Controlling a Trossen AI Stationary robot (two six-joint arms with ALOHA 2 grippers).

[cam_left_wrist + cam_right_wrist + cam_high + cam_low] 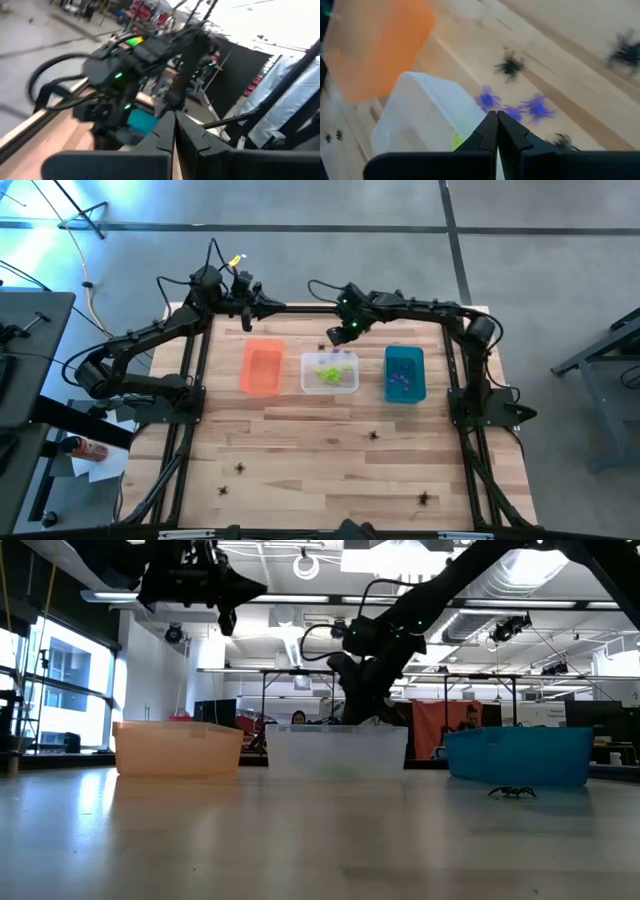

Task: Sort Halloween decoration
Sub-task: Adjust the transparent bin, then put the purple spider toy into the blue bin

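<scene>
Three bins stand in a row at mid-table: orange (262, 367), clear (330, 372) holding lime green trinkets (331, 370), and teal (405, 373) holding purple ones (401, 384). Purple trinkets (536, 106) and black ones (509, 65) lie loose on the wood just beyond the clear bin (427, 117). More black ones lie nearer the front (374, 435). My right gripper (496, 120) is shut and empty, slanting down above the clear bin's far edge (333, 338). My left gripper (174, 120) is shut and empty, held high and level beyond the orange bin (268, 306).
Black trinkets lie scattered over the near half of the table (240, 468), (427, 499), one in front of the teal bin (512, 792). The arms' frames run along both side edges (190, 400), (470, 410). Wood lies between the bins and the near edge.
</scene>
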